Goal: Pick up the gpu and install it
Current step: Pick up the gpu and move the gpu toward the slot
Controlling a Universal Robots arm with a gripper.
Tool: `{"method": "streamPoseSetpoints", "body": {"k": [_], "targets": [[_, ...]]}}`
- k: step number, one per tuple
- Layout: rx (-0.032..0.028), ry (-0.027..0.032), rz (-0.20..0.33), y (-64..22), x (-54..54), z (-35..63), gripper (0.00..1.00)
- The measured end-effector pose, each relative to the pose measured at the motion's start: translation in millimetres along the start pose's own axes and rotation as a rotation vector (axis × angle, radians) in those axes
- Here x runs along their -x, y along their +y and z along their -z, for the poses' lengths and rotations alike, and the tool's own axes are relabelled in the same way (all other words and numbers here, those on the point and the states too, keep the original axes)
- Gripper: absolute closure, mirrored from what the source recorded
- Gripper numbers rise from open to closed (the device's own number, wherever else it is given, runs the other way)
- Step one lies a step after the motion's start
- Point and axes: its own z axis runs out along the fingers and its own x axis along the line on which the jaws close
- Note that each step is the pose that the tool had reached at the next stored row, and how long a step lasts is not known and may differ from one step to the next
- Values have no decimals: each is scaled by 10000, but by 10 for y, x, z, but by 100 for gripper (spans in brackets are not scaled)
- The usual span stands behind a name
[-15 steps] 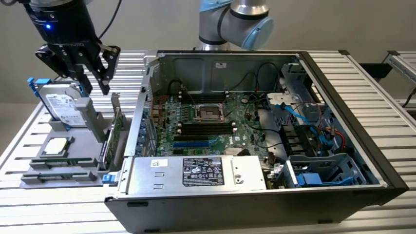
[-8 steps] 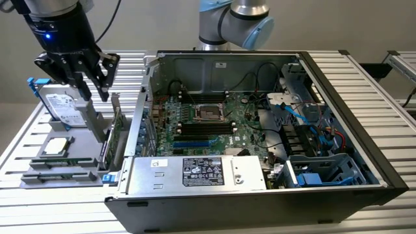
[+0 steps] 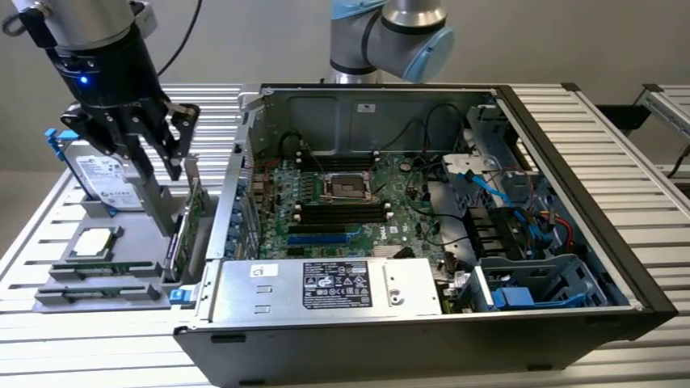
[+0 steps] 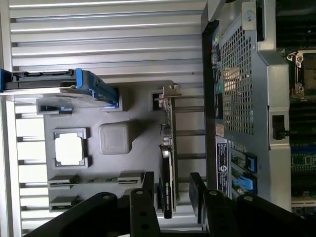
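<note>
Hangs with tool [image 4: 173,191] spread astride the gpu [image 4: 168,163], upright on edge in grey holder [image 4: 134,163] just beneath; no grip yet, nothing lifted, nothing installed in computer case [image 3: 431,343].

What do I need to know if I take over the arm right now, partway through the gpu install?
Gripper: open, hanging over the gpu with one finger on each side of the card. The wrist view shows a gap on both sides, so nothing is held.
Gpu: standing on edge in the grey holder tray, just outside the open computer case.
Done: gripper lined up over the card.
Left: card not yet gripped, lifted or seated on the motherboard.
</note>
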Motion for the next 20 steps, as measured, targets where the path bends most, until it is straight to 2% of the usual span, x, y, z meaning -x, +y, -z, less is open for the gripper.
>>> {"method": "streamPoseSetpoints", "body": {"k": [7,9,10,20], "targets": [[-1,5,83,-62,-3,-125,58],[-1,7,107,-78,-4,-159,56],[0,7,120,-87,-5,-179,50],[0,13,235,-161,-18,-356,50]]}}
